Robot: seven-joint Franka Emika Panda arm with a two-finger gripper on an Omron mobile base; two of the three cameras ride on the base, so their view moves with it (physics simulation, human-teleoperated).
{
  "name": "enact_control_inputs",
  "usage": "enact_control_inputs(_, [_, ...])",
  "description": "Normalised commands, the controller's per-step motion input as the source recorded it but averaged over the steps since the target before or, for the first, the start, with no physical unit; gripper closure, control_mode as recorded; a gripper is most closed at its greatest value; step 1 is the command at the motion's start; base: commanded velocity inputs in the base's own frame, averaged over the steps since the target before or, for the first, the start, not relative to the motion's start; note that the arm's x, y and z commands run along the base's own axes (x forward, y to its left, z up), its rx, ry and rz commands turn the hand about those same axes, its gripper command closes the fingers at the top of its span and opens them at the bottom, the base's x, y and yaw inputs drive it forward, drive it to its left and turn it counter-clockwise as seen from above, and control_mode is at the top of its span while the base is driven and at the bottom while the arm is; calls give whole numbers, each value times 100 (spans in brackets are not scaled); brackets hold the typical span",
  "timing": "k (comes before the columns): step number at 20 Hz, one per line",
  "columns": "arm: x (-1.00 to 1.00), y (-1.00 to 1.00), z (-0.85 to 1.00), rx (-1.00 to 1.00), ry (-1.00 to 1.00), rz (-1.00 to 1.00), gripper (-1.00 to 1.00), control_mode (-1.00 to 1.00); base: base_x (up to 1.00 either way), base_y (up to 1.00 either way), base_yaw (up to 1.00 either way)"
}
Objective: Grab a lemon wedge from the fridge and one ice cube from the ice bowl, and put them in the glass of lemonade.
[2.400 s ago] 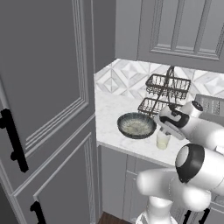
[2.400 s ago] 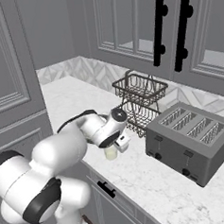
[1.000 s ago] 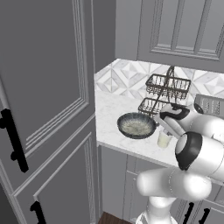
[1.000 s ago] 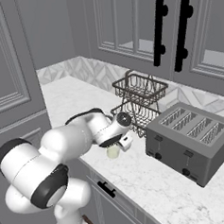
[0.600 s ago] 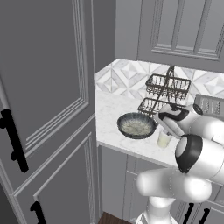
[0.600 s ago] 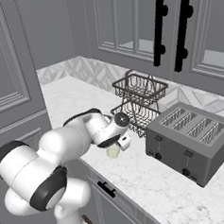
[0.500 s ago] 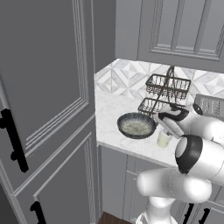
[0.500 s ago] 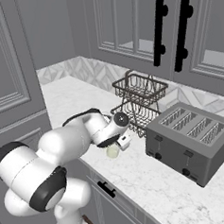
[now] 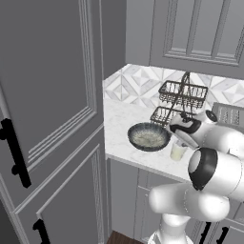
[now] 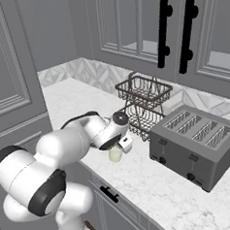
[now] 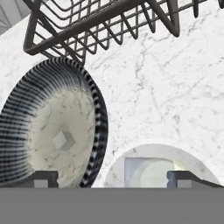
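Over the last moments the white arm's two-finger gripper (image 11: 113, 177) spreads its dark tips wide above the pale round glass of lemonade (image 11: 160, 168). A small whitish ice cube (image 11: 141, 169) now lies inside that glass, freed from the fingers. The arm barely shifts otherwise.

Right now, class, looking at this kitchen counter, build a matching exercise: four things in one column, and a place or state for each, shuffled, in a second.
1. ice bowl
2. glass of lemonade
3. toaster
4. gripper

A. open, directly above the glass
B. right end of the counter, beside the wire baskets
C. holds a pale cube in yellowish liquid
D. dark, ribbed, one cube left inside

Pairs: 1-D, 2-C, 3-B, 4-A
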Motion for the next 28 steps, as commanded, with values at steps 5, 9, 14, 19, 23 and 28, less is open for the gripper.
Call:
enact_control_inputs(5, [-1, 4, 28, -5, 1, 0, -100, -100, 0, 0, 0])
enact_control_inputs(9, [-5, 13, 30, -3, 0, 0, -100, -100, 0, 0, 0])
enact_control_inputs(14, [-37, 11, 7, -4, 0, 0, -100, -100, 0, 0, 0])
enact_control_inputs(19, [-95, 10, 22, -7, -9, 4, -100, -100, 0, 0, 0])
enact_control_inputs(23, [-87, 54, 53, -21, -19, 16, -100, -100, 0, 0, 0])
enact_control_inputs(28, [-54, 42, 52, -18, -6, 19, -100, -100, 0, 0, 0])
